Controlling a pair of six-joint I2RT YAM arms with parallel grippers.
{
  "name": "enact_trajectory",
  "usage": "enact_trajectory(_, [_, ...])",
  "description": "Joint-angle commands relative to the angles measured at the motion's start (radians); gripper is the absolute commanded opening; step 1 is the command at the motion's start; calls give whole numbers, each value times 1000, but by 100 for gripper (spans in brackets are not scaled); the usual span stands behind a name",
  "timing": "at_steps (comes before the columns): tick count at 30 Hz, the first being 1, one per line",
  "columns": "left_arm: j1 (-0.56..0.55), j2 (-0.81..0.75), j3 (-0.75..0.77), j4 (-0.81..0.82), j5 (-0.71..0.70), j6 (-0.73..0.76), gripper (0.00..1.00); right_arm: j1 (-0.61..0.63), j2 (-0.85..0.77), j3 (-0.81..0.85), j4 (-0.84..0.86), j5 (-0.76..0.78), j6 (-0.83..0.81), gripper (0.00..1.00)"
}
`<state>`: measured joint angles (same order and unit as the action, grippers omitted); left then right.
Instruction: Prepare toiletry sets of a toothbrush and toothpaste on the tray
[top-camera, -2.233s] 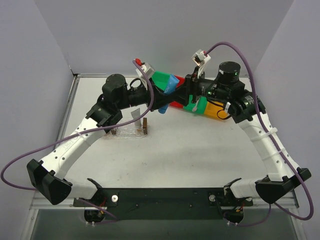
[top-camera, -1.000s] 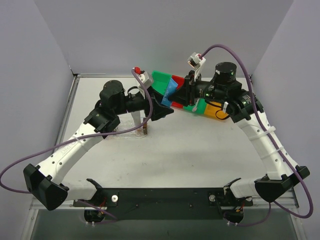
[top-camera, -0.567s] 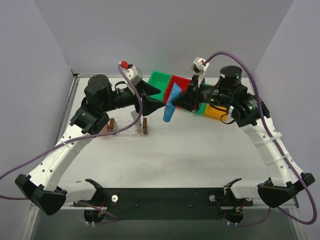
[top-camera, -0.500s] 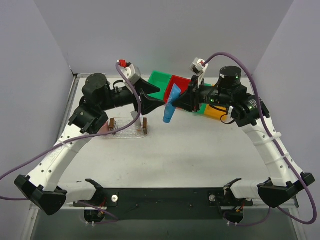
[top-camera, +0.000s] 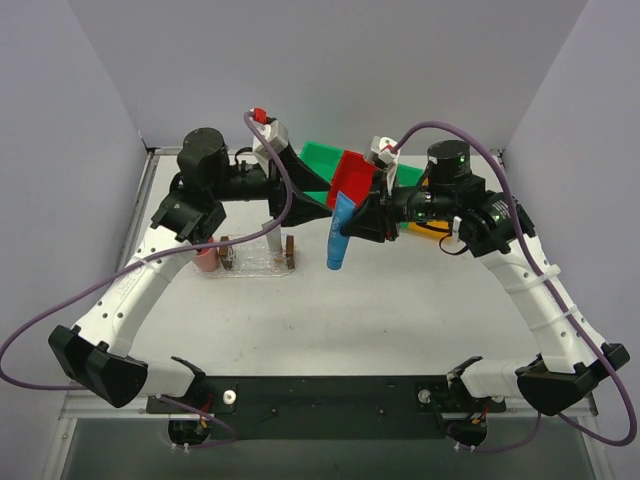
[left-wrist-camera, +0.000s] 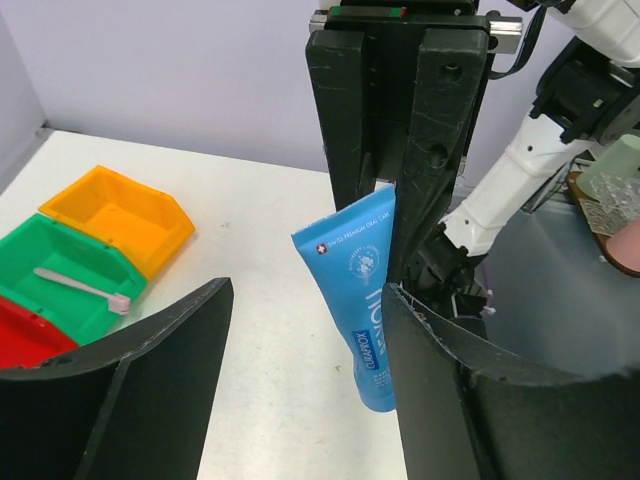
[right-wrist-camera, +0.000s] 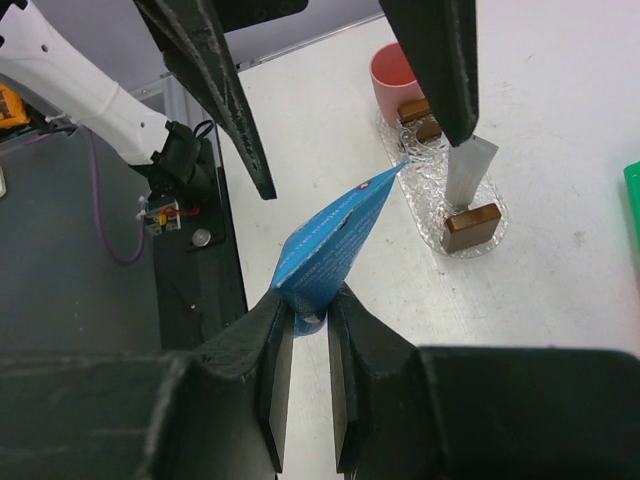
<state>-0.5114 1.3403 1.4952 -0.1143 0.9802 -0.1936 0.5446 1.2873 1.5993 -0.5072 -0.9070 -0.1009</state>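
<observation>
On the white counter (top-camera: 400, 310), farthest left, a stubby pink cup (top-camera: 205, 261) sits just beside a small clear plastic tray (top-camera: 257, 266) with a dark brown block at each short end; a pale grey-white toothpaste tube (top-camera: 272, 232) stands upright in the tray, toward its right-hand block; next comes the left hand (left-wrist-camera: 308, 290), its jaws spread wide and gripping nothing, one finger on either side of a bright blue toothpaste tube (left-wrist-camera: 362, 300); whether either finger touches it I cannot tell; this tube hangs narrow end down above the counter, right of the tray and apart from it, pinched near the middle of its length by the right hand (right-wrist-camera: 308, 310), whose jaws are closed tight on it; behind, a green plastic bin (top-camera: 320, 160), a red plastic bin (top-camera: 352, 178) and a yellow plastic bin (left-wrist-camera: 120, 215) stand in a row; a thin pale toothbrush (left-wrist-camera: 80, 287) with a small pink head lies in the green bin.
</observation>
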Motion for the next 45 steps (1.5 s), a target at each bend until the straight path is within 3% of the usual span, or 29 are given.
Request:
enact_trajectory(1, [10, 14, 39, 93, 126, -47, 71, 24, -28, 1, 4, -61, -60, 0])
enact_trajectory(12, [17, 48, 34, 159, 262, -96, 71, 55, -6, 1, -30, -55, -111, 0])
enact_trajectory(38, [10, 85, -44, 215, 316, -116, 66, 84, 30, 47, -63, -26, -143, 0])
enact_trajectory(45, [-1, 86, -50, 211, 331, -118, 61, 86, 32, 50, -68, -4, -154, 0])
